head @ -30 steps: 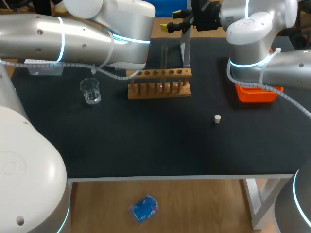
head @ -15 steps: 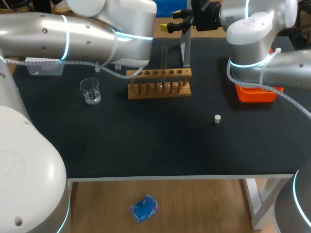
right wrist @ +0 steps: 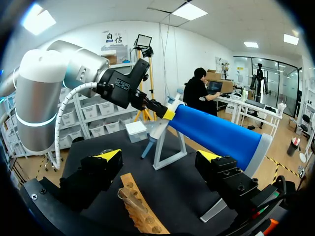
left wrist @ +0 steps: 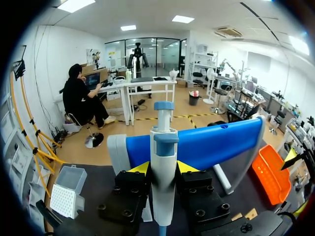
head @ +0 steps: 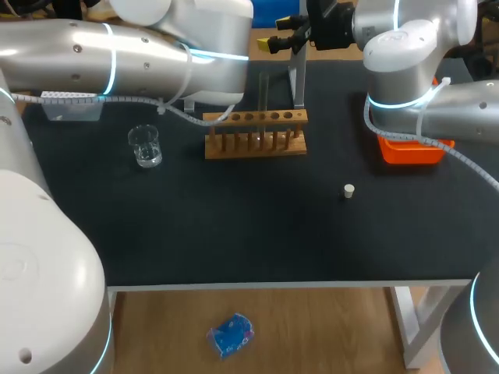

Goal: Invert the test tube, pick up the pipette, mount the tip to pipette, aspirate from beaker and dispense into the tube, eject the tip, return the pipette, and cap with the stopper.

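Observation:
My left gripper point(left wrist: 163, 169) is shut on the white and blue pipette point(left wrist: 163, 182), which stands upright between its yellow tips. In the right wrist view the left gripper point(right wrist: 162, 114) holds the pipette point(right wrist: 151, 137) beside the grey stand point(right wrist: 170, 152). In the head view my left arm hides that gripper. My right gripper point(right wrist: 160, 162) is open and empty above the wooden rack point(head: 256, 132), at the back of the table point(head: 279, 33). A clear test tube point(head: 263, 93) stands upright in the rack. The beaker point(head: 145, 146) sits left of the rack. The white stopper point(head: 348, 191) lies to the front right.
A white tip box point(left wrist: 66, 194) sits at the back left, partly under my left arm point(head: 70, 105). An orange tray point(head: 409, 149) stands at the right under my right arm. The grey pipette stand point(head: 297, 78) rises behind the rack.
My left arm has shifted slightly to the right at the back of the table. The right arm and the things on the table have not moved.

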`<state>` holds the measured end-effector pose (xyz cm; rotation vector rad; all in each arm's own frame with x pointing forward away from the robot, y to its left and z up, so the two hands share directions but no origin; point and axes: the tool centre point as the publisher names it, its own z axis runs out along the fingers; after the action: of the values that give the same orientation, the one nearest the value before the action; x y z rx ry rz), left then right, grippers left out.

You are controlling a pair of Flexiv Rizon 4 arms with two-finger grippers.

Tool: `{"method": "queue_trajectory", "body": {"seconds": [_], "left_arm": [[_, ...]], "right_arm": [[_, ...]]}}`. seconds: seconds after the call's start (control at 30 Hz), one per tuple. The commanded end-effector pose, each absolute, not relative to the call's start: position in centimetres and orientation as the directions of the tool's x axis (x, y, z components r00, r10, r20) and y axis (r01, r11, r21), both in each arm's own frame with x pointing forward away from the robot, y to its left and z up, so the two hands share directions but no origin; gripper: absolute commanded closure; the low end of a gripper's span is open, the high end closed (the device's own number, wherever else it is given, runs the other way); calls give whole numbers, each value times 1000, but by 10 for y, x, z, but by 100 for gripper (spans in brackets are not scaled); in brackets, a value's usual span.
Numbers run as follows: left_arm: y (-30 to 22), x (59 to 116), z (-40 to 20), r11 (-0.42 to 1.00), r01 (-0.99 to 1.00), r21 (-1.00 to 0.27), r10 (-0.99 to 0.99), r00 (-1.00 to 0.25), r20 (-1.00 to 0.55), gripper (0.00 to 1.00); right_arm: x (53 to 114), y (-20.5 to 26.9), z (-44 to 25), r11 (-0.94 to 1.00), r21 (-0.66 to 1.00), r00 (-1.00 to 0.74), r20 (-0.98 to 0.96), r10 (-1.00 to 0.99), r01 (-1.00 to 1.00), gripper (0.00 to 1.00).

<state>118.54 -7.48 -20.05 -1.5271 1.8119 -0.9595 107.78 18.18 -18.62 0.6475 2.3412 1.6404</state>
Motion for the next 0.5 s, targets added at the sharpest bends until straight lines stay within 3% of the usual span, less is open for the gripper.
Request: {"method": "queue_trajectory", "body": {"seconds": [0.03, 0.5], "left_arm": [[-75, 1188, -202, 91, -578, -811, -984, -178, 17, 100], [-77, 1188, -212, 96, -596, -797, -983, -185, 19, 100]], "right_arm": [[1078, 181, -186, 286, 930, -882, 78, 464, 233, 0], [1078, 181, -186, 286, 930, -882, 78, 464, 233, 0]]}}
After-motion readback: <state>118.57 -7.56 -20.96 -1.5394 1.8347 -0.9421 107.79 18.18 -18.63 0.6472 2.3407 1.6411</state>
